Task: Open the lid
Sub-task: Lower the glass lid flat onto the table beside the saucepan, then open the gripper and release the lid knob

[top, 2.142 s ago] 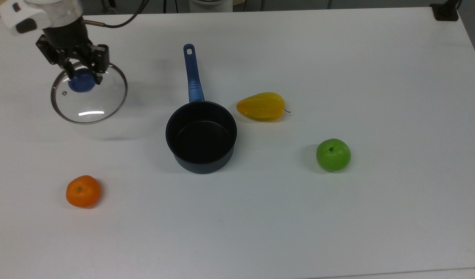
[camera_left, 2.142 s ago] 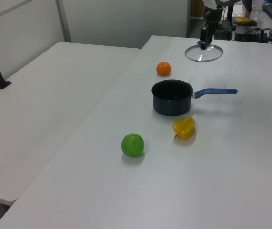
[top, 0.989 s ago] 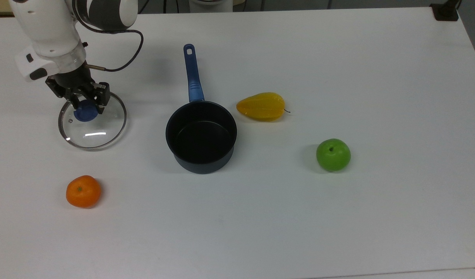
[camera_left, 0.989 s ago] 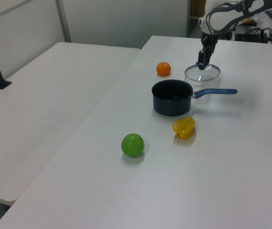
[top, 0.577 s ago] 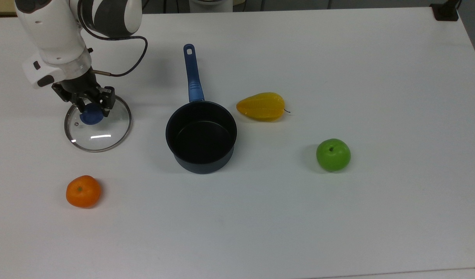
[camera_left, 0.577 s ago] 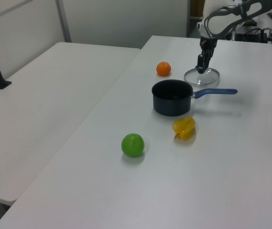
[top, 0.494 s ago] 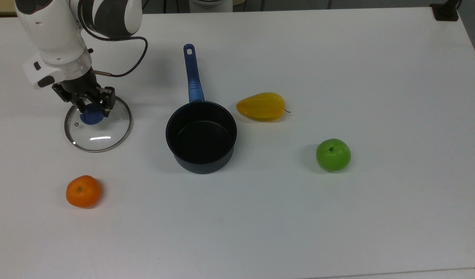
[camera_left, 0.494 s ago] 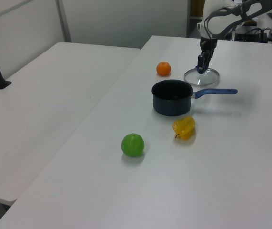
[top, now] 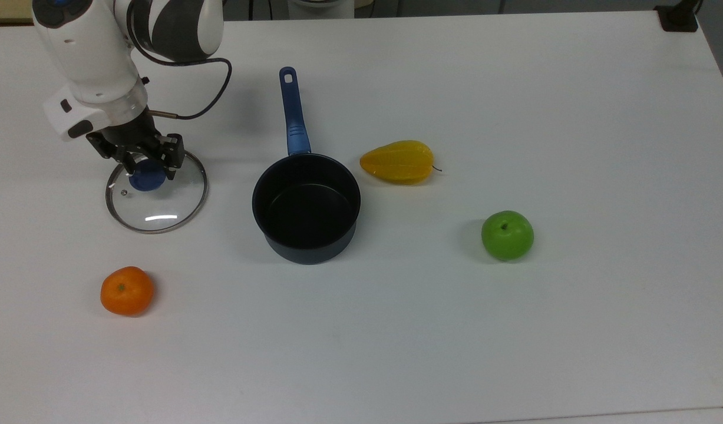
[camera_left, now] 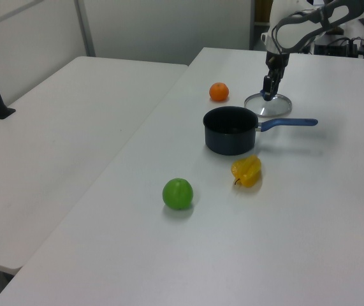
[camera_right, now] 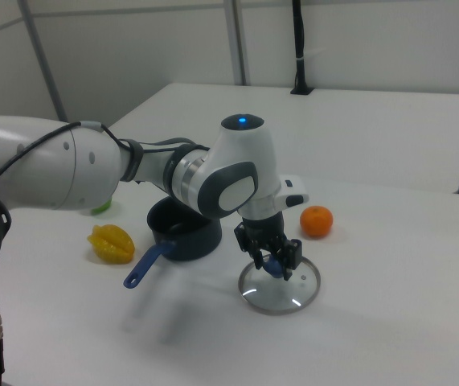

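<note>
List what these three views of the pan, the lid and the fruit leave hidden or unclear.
- Green apple: right view, mostly behind the arm.
- Saucepan: right view, partly behind the arm.
- Lid's blue knob: top view, partly covered by the pincer.
- Lid's steam hole: left view, too small.

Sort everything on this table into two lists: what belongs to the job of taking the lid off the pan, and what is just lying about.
Part of the job:
- glass lid, blue knob
- hand, opening at the knob
- dark saucepan, uncovered

Just lying about:
- orange
- yellow starfruit
- green apple
</note>
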